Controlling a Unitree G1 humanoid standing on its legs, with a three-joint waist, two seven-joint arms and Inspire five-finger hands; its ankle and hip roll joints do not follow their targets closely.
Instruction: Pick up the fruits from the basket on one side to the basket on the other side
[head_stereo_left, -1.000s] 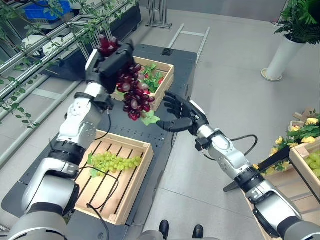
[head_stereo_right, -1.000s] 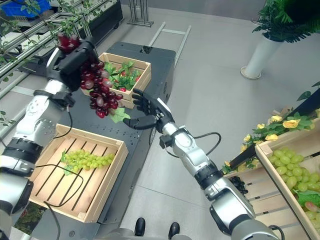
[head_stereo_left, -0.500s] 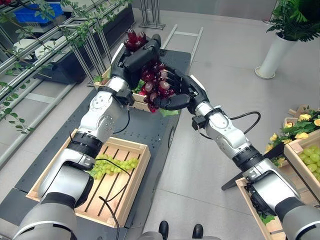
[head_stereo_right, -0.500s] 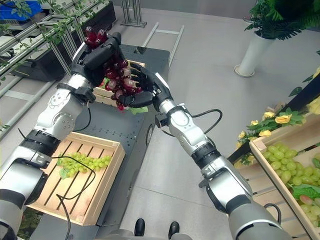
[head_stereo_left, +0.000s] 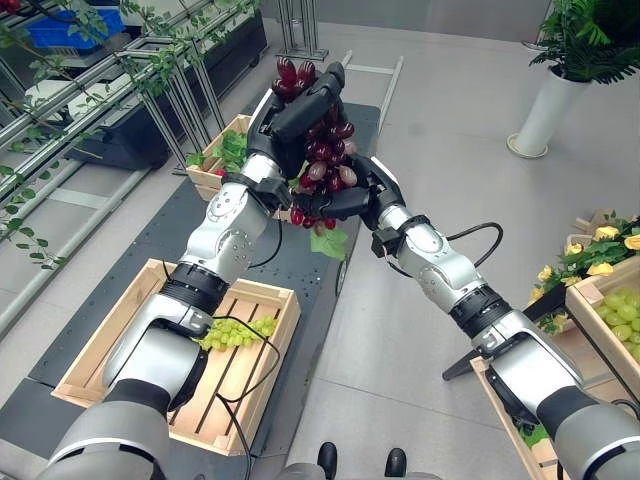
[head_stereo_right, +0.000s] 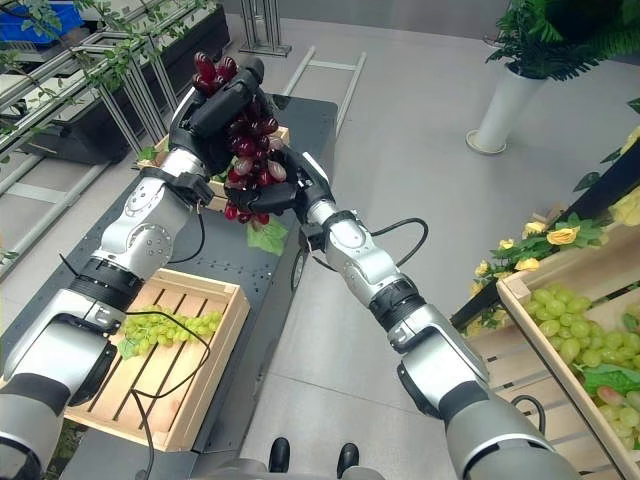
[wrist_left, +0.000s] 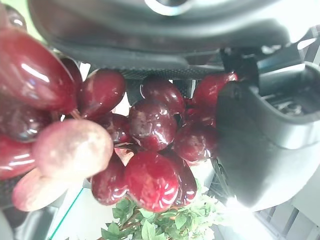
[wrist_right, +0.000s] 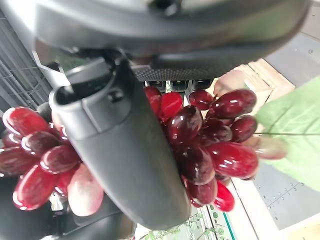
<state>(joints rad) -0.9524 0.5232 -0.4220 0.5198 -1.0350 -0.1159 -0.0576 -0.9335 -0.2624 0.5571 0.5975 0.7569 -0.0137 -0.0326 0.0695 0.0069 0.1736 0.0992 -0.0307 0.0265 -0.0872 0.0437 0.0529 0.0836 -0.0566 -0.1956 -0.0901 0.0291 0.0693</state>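
Since a second ago: both hands have met in mid-air; the right hand (head_stereo_left: 352, 192), then apart and spread below the fruit, now sits, still open, against the lower part of the red grape bunch (head_stereo_left: 322, 160) that the left hand (head_stereo_left: 300, 105) has carried toward it.
Left hand: fingers curled over the top of the bunch, gripping it, a few grapes poking out above the knuckles.
Right hand: fingers and thumb still open around the lower half of the bunch, directly beneath the left hand; its wrist view shows grapes (wrist_right: 210, 140) pressed on both sides of the thumb (wrist_right: 125, 155).
Red grapes: held aloft between both hands, a green leaf (head_stereo_left: 328, 242) dangling just under the right hand.
Source crate: far wooden crate (head_stereo_left: 222, 140), behind the left hand, holds leaves and some red fruit.
Near crate: wooden crate (head_stereo_left: 270, 345) below the left forearm holds a green grape bunch (head_stereo_left: 235, 332).
Right side: crate (head_stereo_right: 520, 300) beyond the right arm, well apart from both hands, already holds green grapes (head_stereo_right: 575, 335).
Progress: appears mid-handover; the release by the left hand and the carry to the right-side crate are yet to come, and fruit remains on the left.
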